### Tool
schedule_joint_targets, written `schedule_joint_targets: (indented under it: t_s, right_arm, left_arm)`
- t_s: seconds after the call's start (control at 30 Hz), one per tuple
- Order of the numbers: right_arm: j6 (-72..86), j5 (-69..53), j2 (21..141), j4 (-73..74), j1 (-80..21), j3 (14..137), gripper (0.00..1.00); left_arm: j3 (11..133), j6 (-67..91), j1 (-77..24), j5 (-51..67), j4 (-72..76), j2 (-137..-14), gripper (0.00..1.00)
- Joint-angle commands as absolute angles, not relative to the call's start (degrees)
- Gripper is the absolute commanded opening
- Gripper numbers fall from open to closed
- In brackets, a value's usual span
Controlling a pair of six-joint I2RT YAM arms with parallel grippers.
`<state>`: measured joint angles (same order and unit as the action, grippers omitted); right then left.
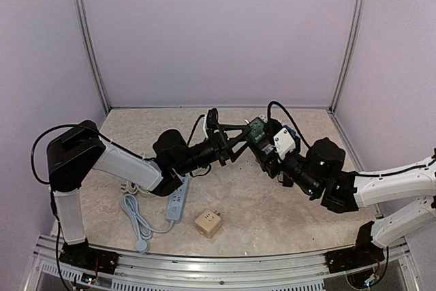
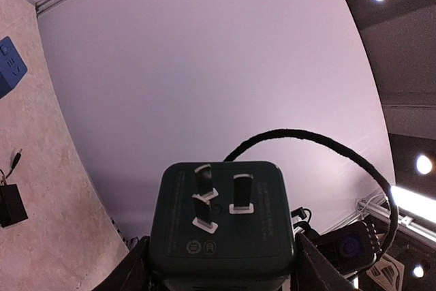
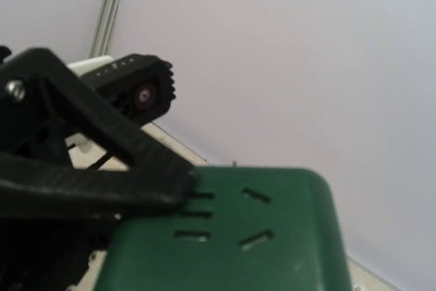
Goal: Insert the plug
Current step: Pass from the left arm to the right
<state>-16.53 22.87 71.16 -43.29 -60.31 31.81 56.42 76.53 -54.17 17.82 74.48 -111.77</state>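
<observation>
At the far left, the left arm rises from the near edge of the table point(image 1: 272, 216) and reaches toward the middle. Under its forearm lies a light-blue strip point(image 1: 178, 204), its far end hidden by the arm. The strip's coiled cord point(image 1: 135, 217) lies just to the left, close to the front rail. A beige cube point(image 1: 208, 223) sits just right of the strip, apart from it, with bare table to its right.

Around mid-table the left gripper point(image 1: 248, 134) is letting go of the green plug point(image 1: 256, 128), which is up off the table, well clear of the back wall. In the left wrist view the plug point(image 2: 221, 226) sits between the fingers point(image 2: 133, 270), with three prongs standing out of its top face. A blue block point(image 2: 8, 66) shows at the left edge of that view.

The right gripper point(image 1: 266, 146) is just right of the plug and very close to it. Whether it touches the plug, or is clenched or released, cannot be told. The right wrist view shows the plug's slotted face point(image 3: 238, 243). A black finger of the left gripper point(image 3: 88, 182) overlaps that face's left edge. The right arm stretches back toward the right wall, and open table lies in front of it.
</observation>
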Motion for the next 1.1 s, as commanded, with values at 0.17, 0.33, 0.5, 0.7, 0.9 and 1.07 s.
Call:
schedule_joint_targets:
  t_s: [0.17, 0.33, 0.5, 0.7, 0.9, 1.07]
  right_arm:
    - [-8.54, 20.56, 59.98, -25.44, -60.91, 33.66, 0.00]
    - [-5.30, 17.23, 55.52, -7.50, -60.06, 40.43, 0.00]
    - [-1.18, 2.33, 54.24, 6.90, -57.11, 47.51, 0.00]
    - [4.43, -24.58, 56.92, 15.36, -47.94, 53.68, 0.00]
    - [7.37, -44.65, 62.77, 11.52, -42.98, 54.22, 0.01]
    - [8.42, -50.14, 66.90, 9.16, -41.30, 55.44, 0.00]
  left_arm:
    - [50.98, 77.89, -51.76, 17.06, 81.21, -111.42, 0.83]
    - [43.16, 73.55, -49.28, 13.70, 79.96, -105.32, 0.99]
    - [36.12, 68.60, -46.90, 8.73, 70.44, -97.80, 0.99]
    - [41.35, 49.38, -50.00, -8.23, 28.16, -79.76, 0.99]
    - [43.74, 42.13, -53.46, -29.74, 6.25, -67.93, 0.99]
    - [43.99, 48.05, -54.32, -41.82, -11.01, -61.32, 0.99]
